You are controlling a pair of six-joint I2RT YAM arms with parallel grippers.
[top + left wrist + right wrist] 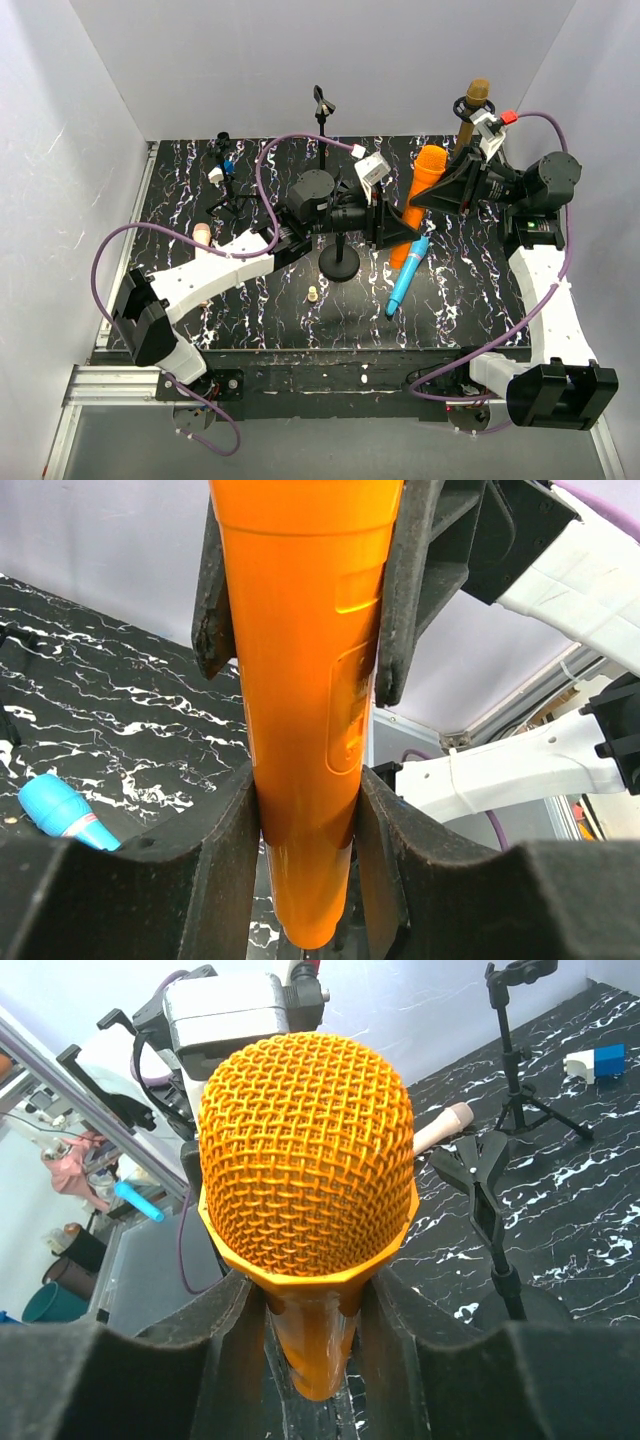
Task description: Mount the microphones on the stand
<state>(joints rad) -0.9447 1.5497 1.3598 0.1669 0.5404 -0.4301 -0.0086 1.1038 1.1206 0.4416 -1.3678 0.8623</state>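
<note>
Right of centre in the overhead view: orange microphone [430,170] clamped by both grippers.
Stiff, glossy barrel, probably light and slippery; left gripper [305,820] clamps the tail, right gripper [310,1330] the neck under the mesh head, the safer hold.

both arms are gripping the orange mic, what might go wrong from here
1. The left gripper and the right gripper both clamp the orange microphone. If they pull unevenly, it may twist or slip from one grip.
2. The blue microphone lies on the table well below them, so a low sweep could knock it.
3. The stand sits right by the left arm and might get bumped.
</note>
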